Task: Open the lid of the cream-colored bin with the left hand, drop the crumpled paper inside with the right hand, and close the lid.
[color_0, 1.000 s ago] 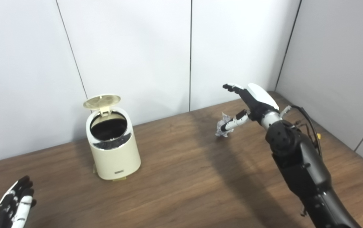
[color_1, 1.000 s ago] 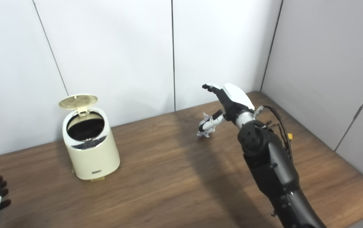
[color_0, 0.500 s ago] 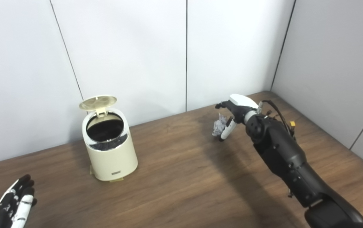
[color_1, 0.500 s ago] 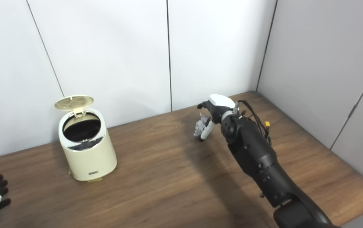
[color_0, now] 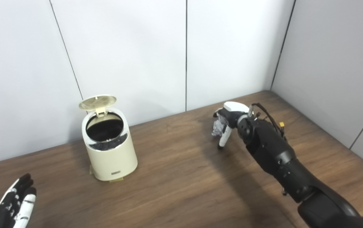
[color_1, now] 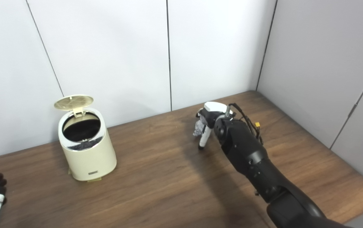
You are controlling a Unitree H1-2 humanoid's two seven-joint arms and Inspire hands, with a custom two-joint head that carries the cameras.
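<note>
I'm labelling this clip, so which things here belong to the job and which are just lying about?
Part of the job:
- cream-colored bin, its lid up
- crumpled paper, under the right hand
- left hand, open at the table's near edge

Just lying about:
- nothing else on the table; only the grey wall panels behind

No text can be read. The cream-colored bin (color_0: 110, 148) bears a small dark label (color_0: 116, 173) low on its front wall, at about 6 o'clock of the body, but its lettering is too small and blurred to make out.
</note>
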